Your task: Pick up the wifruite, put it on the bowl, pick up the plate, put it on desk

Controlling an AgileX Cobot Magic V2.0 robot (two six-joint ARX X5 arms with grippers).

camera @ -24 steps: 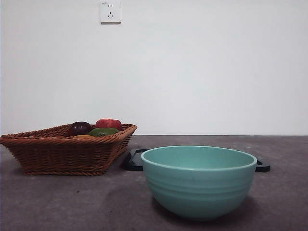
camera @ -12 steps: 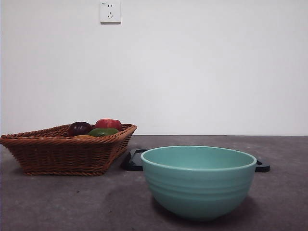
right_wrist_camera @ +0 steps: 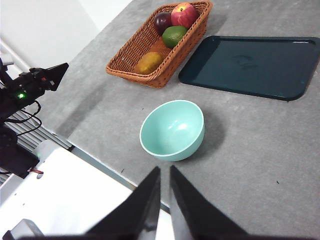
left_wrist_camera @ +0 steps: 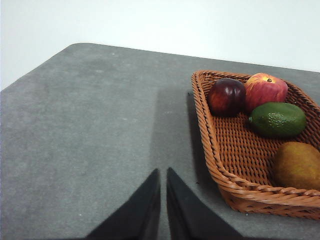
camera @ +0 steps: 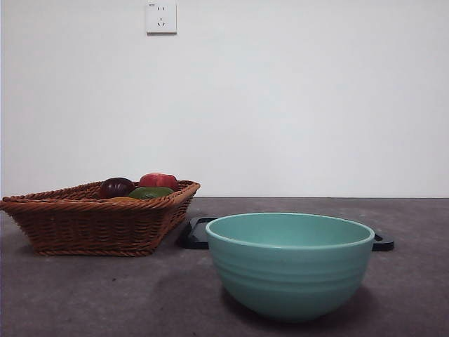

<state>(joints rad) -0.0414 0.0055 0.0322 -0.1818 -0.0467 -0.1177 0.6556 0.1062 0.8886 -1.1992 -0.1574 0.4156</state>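
Right gripper [right_wrist_camera: 164,172]: two black jaws nearly closed, thin gap between, high above dark grey mottled desk [right_wrist_camera: 260,145]. Mint-green ceramic bowl [right_wrist_camera: 172,130] upright, empty, on desk. Brown woven wicker basket [right_wrist_camera: 132,55] beyond bowl, holding round yellow-orange fruit [right_wrist_camera: 149,62], green fruit [right_wrist_camera: 174,35], dark purple fruit [right_wrist_camera: 162,21], red apple-like fruit [right_wrist_camera: 184,14]. Dark teal rectangular tray [right_wrist_camera: 250,65] just beside basket. Other arm's black hardware [right_wrist_camera: 30,87] off desk edge.

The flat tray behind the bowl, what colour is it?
Dark teal tray, clearest in the right wrist view.

Woven wicker basket [camera: 98,217], smooth glazed mint bowl [camera: 290,263], matt mottled desk [camera: 105,295], glossy dark tray [right_wrist_camera: 250,65].
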